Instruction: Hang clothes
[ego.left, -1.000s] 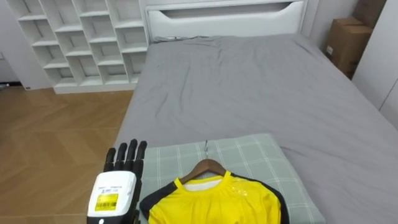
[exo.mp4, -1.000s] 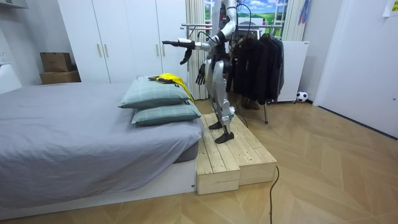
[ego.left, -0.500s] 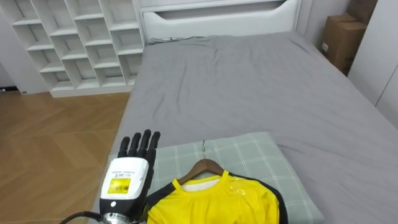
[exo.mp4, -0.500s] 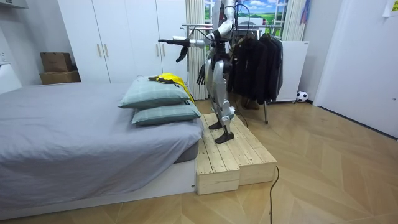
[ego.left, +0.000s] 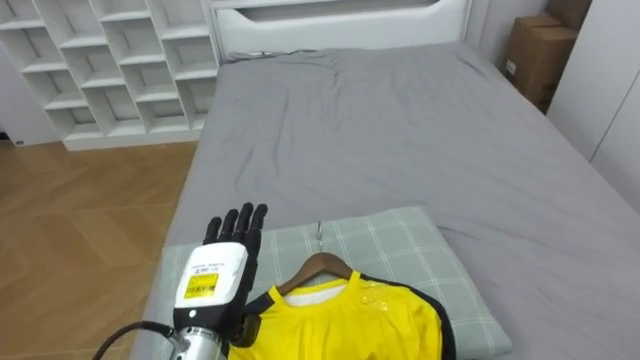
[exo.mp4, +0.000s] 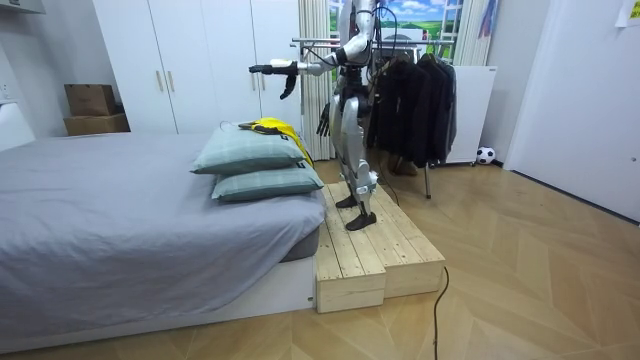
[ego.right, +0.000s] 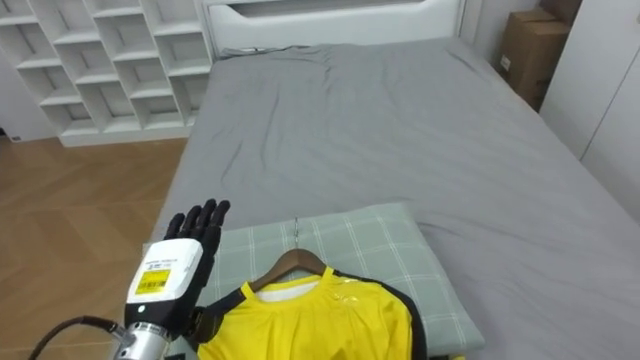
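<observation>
Our left hand (ego.left: 222, 272), fingers (ego.left: 247, 222) straight and spread, has drifted nearer the hanger (ego.left: 322, 268) in the yellow shirt (ego.left: 350, 325); we grasp nothing yet.

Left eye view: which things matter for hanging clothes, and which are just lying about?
For the job:
- yellow shirt, on the pillow
- wooden hanger, inside the shirt's collar
- clothes rack, behind the robot
- left hand, open, beside the shirt

Just lying about:
- pillow
- bed
- white shelves
- cardboard box

black-fingered left hand (ego.left: 221, 268), white-tagged back
</observation>
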